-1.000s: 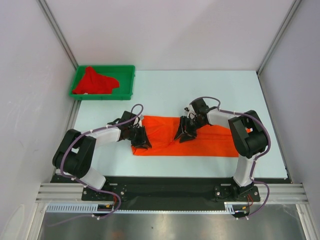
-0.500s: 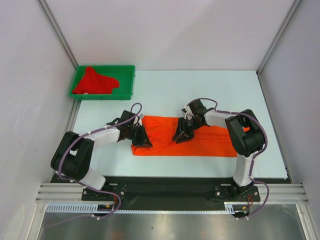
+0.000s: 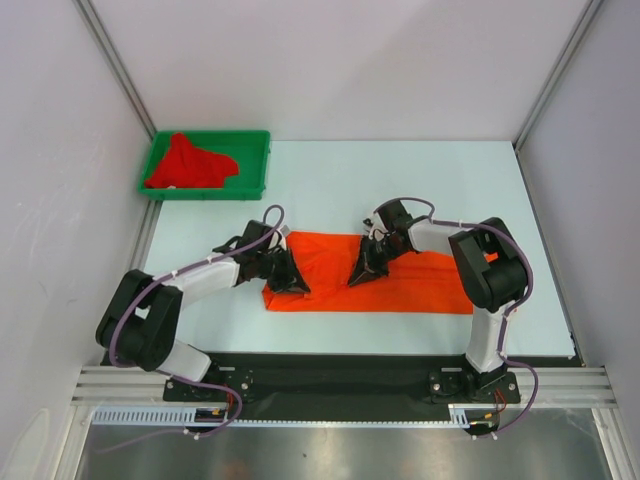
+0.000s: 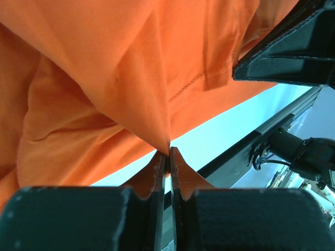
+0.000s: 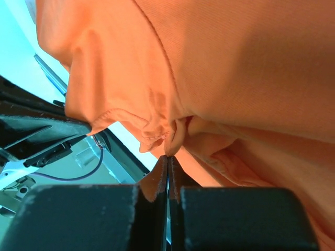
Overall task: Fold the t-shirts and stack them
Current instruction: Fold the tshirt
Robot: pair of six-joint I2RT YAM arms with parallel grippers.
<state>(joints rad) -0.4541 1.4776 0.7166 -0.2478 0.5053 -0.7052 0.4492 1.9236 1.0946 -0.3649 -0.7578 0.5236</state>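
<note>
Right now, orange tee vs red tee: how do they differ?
The orange t-shirt lies spread in a long strip on the table; the red t-shirt sits crumpled in the green tray. The left gripper and right gripper each pinch the orange t-shirt; nothing touches the red t-shirt. Shared: plain cloth, not yet stacked.

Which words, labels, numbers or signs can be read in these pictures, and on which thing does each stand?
None can be read. The orange t-shirt, the red t-shirt and the green tray show no print in any view.
</note>
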